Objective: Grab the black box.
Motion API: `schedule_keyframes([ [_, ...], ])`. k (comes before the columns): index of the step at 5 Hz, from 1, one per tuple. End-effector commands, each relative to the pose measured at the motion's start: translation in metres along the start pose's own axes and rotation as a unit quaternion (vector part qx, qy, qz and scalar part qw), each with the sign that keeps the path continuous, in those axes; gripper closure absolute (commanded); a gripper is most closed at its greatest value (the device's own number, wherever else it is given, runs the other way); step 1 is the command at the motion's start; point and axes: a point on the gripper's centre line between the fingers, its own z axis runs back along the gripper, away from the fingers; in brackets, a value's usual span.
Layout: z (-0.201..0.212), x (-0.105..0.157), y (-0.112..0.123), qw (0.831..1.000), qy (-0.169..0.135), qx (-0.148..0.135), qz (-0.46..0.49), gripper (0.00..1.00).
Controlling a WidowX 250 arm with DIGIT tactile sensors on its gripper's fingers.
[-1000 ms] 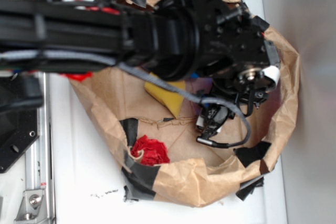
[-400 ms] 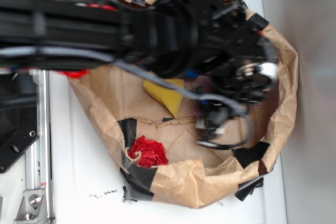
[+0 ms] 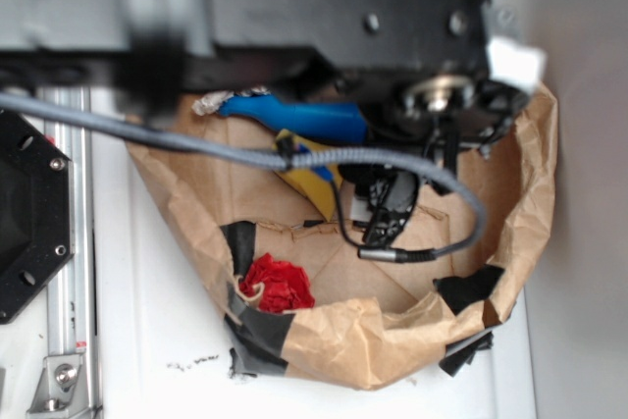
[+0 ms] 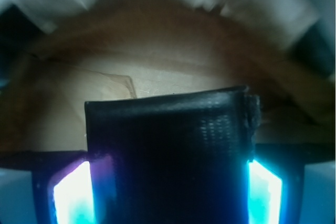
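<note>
In the wrist view the black box point(image 4: 168, 150), matte with a mostly straight top edge, fills the space between my two glowing finger pads point(image 4: 73, 192). Both pads press on its sides, so my gripper point(image 4: 168, 187) is shut on it. Behind it lies the brown paper floor. In the exterior view my gripper point(image 3: 385, 211) hangs below the large black arm, over the middle of the brown paper bag point(image 3: 535, 174). The box there is a dark shape that I cannot tell apart from the fingers.
In the bag lie a red crumpled lump point(image 3: 280, 282), a yellow sponge wedge point(image 3: 319, 183) and a blue object point(image 3: 314, 117). Black tape patches point(image 3: 471, 287) mark the bag's rim. A black hexagonal plate point(image 3: 25, 213) and a metal rail point(image 3: 64, 360) stand at the left.
The arm has risen toward the camera and looks much larger. The gripper has lifted off the bag floor and shifted slightly left. The blue object now shows.
</note>
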Motion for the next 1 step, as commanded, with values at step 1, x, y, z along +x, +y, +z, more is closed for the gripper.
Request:
schedule_keyframes([
  [1,0.058,0.0111,-0.0113,1.0,0.003,-0.021,0.022,1.0],
])
